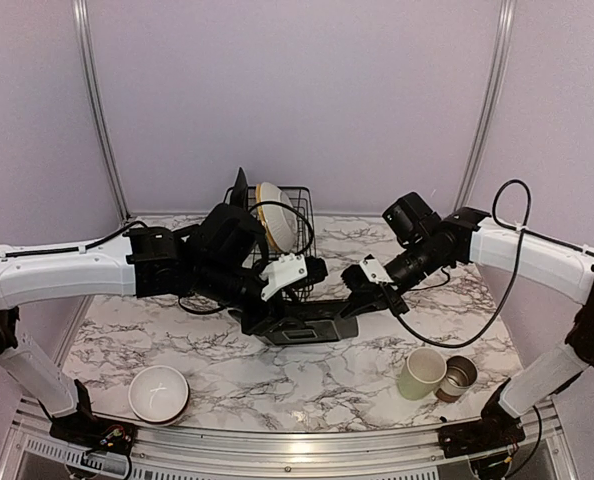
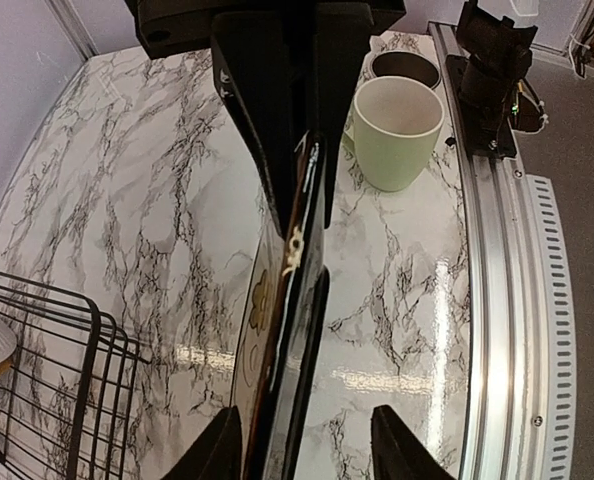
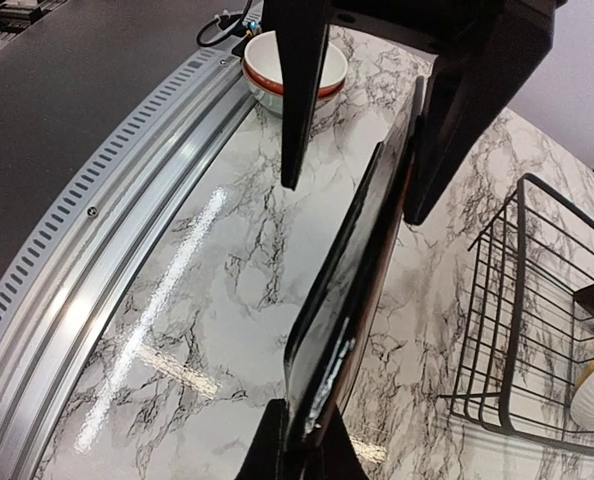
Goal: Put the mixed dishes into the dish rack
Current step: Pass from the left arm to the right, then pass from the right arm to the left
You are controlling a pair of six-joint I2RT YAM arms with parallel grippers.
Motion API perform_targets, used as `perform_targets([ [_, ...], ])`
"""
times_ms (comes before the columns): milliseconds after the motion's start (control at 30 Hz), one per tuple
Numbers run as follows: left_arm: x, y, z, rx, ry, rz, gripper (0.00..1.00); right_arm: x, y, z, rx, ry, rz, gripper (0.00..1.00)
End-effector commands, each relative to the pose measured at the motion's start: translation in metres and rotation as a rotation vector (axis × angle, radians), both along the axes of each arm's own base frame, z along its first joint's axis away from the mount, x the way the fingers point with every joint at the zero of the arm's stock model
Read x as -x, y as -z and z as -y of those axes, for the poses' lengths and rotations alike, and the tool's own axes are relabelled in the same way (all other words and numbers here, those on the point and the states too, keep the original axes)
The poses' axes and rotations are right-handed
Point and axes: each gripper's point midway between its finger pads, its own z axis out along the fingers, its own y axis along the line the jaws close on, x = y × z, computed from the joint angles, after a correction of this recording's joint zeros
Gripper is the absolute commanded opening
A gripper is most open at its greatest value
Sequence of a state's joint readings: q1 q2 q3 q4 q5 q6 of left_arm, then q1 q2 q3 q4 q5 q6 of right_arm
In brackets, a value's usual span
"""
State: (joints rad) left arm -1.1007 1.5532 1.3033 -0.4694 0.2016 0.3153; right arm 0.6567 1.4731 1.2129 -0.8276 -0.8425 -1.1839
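A black square plate is pinched at one edge by the right gripper, with the left gripper open around the opposite edge, just in front of the dish rack, where a yellow plate is slotted. Open marble is seen all round. The mug shows only in the top and left wrist views, the bowl in the top and right wrist views.

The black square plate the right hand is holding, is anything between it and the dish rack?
Nothing visible blocks it. The black square plate sits between the left hand and right hand, just in front of the dish rack. The rack's rear already holds a yellow plate and another black plate; its front looks open.
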Motion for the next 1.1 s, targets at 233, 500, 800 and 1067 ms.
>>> perform_targets([
  [233,0.031,0.045,-0.006,-0.123,0.075,-0.163,0.52,0.005,0.001,-0.006,0.048,0.019,-0.139,0.0],
  [500,0.029,0.054,-0.02,-0.159,0.066,-0.123,0.46,0.007,0.0,-0.004,0.04,0.024,-0.133,0.0],
  [800,0.012,0.068,-0.017,-0.228,0.03,-0.073,0.39,0.008,-0.003,-0.007,0.035,0.015,-0.16,0.0],
  [1067,0.005,0.068,-0.022,-0.264,0.017,-0.021,0.15,0.012,-0.002,-0.006,0.033,0.01,-0.188,0.0],
])
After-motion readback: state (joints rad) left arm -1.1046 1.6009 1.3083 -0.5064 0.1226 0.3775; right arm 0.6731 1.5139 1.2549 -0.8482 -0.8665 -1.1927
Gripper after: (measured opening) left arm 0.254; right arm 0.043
